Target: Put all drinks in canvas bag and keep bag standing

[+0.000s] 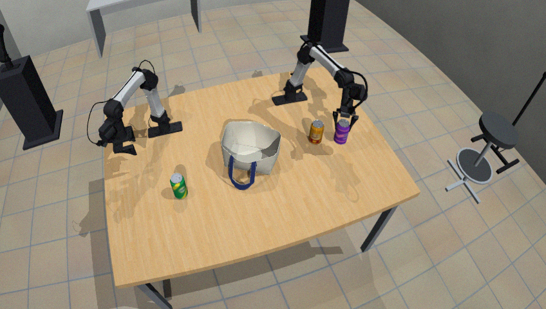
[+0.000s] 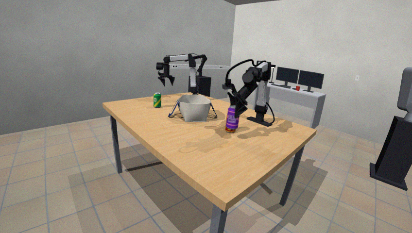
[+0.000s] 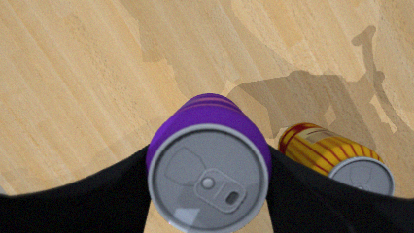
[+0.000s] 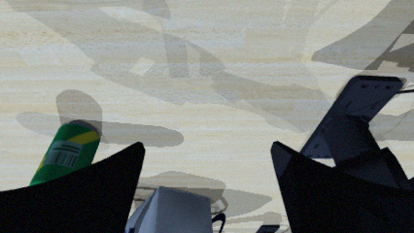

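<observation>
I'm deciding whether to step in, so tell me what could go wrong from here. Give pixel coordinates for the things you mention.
The orange can (image 1: pixel 316 132) (image 2: pixel 230 130) (image 3: pixel 340 150) stands between the raised purple can (image 1: pixel 341 132) (image 2: pixel 231 119) (image 3: pixel 209 146) and the canvas bag (image 1: pixel 264 166) (image 2: pixel 195 112) (image 4: pixel 182 211), so a low carry might topple it.
The left gripper (image 1: pixel 344 124) (image 2: pixel 234 107) (image 3: pixel 209 144) could lose the purple can.
Catching the bag's upright walls might fold them.

The rectangular wooden table stood on dark legs and carried the pale canvas bag near its middle, walls up. The green can and the orange can stood upright on the wood, on opposite sides of the bag. The left arm's base plate and the right arm's base plate rested flat on the tabletop, well apart.
</observation>
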